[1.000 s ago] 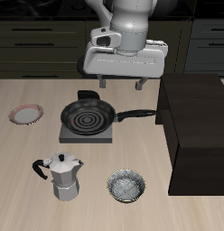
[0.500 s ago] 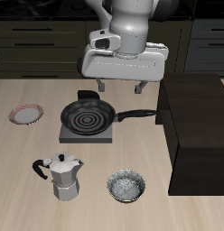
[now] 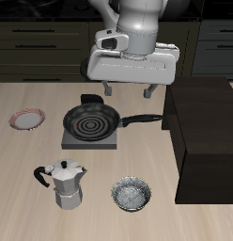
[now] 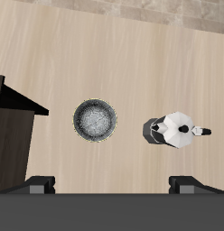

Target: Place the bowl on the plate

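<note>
The gripper (image 3: 127,91) is held high above the back of the counter, over the frying pan (image 3: 90,120) on its square stand, and nothing is carried between its fingers, which are seen spread well apart in both views. The bowl (image 3: 132,195) is found close to the counter's front edge, just beside the dark box (image 3: 205,141) and near the moka pot (image 3: 64,183), so it lies well forward of the gripper and far below it. In the wrist view the bowl (image 4: 94,120) is seen between the two fingertip blocks but ahead of them, with the moka pot (image 4: 176,129) to one side and the dark box (image 4: 14,135) to the other. Being round, the bowl offers no long axis, and a grip on its rim may be judged possible from any angle. A travel toward the front edge, followed by a descent, is what the coming move appears to require. The plate (image 3: 27,119) rests well apart from the bowl, nearer the back of the counter and close to the side edge opposite the box; the bowl has not yet been lifted.
</note>
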